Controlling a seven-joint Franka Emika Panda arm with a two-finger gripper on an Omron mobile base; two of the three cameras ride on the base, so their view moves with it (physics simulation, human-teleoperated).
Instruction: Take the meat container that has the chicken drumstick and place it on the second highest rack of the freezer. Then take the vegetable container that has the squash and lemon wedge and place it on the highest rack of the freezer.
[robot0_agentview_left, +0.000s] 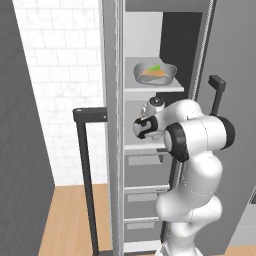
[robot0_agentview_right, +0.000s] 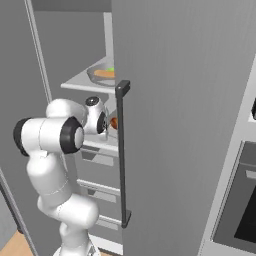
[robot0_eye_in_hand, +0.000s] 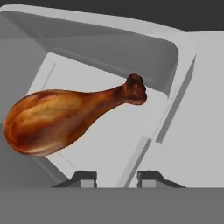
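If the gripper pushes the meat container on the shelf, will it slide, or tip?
The meat container looks shallow with a flat floor, so it would probably slide, not tip. The chicken drumstick lies loose and rounded inside, so it may roll or shift.

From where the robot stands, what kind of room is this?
Most likely a kitchen: the arm reaches into an open freezer with racks, a container of vegetables sits on a shelf, and a chicken drumstick lies in another container.

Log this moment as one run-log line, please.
gripper: jaws parted astride meat container rim | chicken drumstick: inside container | vegetable container: on rack above | step: container grasp
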